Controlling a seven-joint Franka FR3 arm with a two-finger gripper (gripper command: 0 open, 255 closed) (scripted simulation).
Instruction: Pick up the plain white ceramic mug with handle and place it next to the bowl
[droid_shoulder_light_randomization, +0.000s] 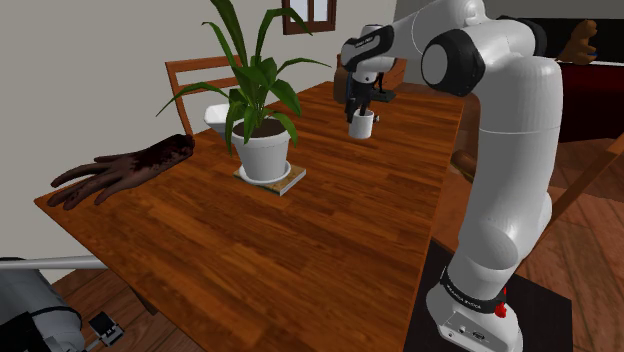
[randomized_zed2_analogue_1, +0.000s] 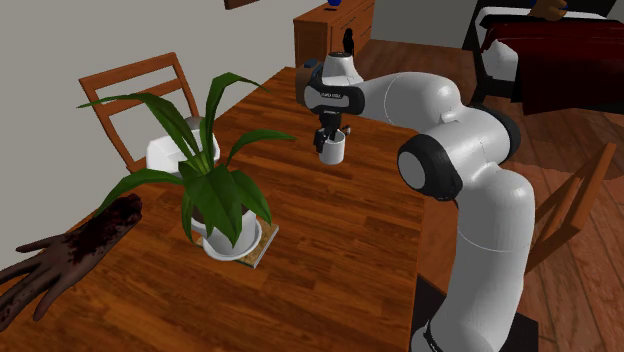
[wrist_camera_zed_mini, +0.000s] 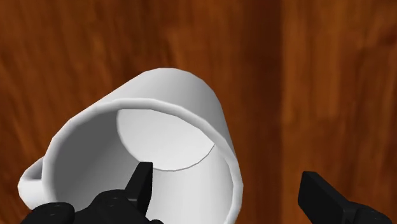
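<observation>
The white mug (droid_shoulder_light_randomization: 362, 125) (randomized_zed2_analogue_1: 332, 149) (wrist_camera_zed_mini: 159, 127) stands on the wooden table (droid_shoulder_light_randomization: 300, 250) toward its far side, handle (wrist_camera_zed_mini: 28, 181) sticking out sideways. My black gripper (droid_shoulder_light_randomization: 358, 110) (randomized_zed2_analogue_1: 331, 135) (wrist_camera_zed_mini: 229, 181) hangs right over it, open. One finger (wrist_camera_zed_mini: 141, 181) dips inside the mug's mouth, while the other (wrist_camera_zed_mini: 324, 197) is outside the wall, well clear of it. The white bowl (droid_shoulder_light_randomization: 220, 117) (randomized_zed2_analogue_1: 170, 155) sits behind the plant, near the table's far edge by the chair.
A leafy plant in a white pot (droid_shoulder_light_randomization: 265, 155) (randomized_zed2_analogue_1: 228, 235) on a square coaster stands between mug and bowl. A dark hand-shaped object (droid_shoulder_light_randomization: 115, 175) (randomized_zed2_analogue_1: 60, 260) lies at the table's end. A wooden chair (randomized_zed2_analogue_1: 130, 90) stands behind the bowl.
</observation>
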